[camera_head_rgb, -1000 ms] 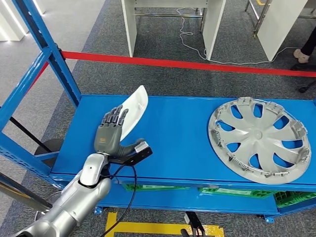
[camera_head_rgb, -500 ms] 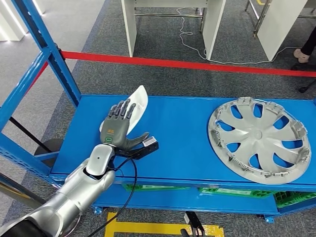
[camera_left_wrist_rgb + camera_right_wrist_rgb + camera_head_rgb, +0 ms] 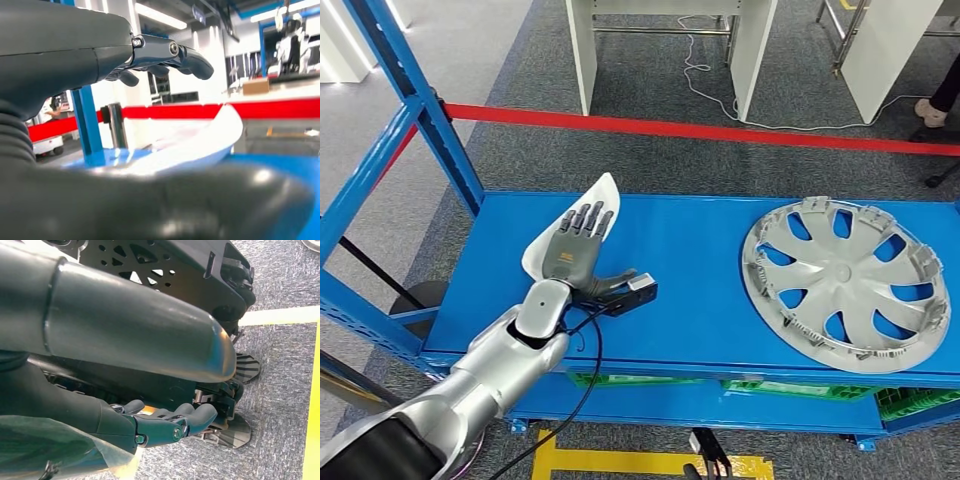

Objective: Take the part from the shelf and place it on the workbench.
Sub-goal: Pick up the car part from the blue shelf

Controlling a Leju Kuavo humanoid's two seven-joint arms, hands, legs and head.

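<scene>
one white part, one silver hubcap and one blue shelf.

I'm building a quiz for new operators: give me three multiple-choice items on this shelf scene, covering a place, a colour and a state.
1. Where does the silver spoked wheel cover lie?
A. right part of the blue shelf
B. on the floor
C. left end of the shelf

2. What colour is the curved plastic part under the left hand?
A. black
B. white
C. green

3. What is the left hand doing?
A. lifting the part high
B. spread over the part, fingers extended
C. hanging by the floor

Key: 1 A, it lies flat at the right. 2 B, it is plainly white. 3 B, the fingers stretch above it.
</scene>
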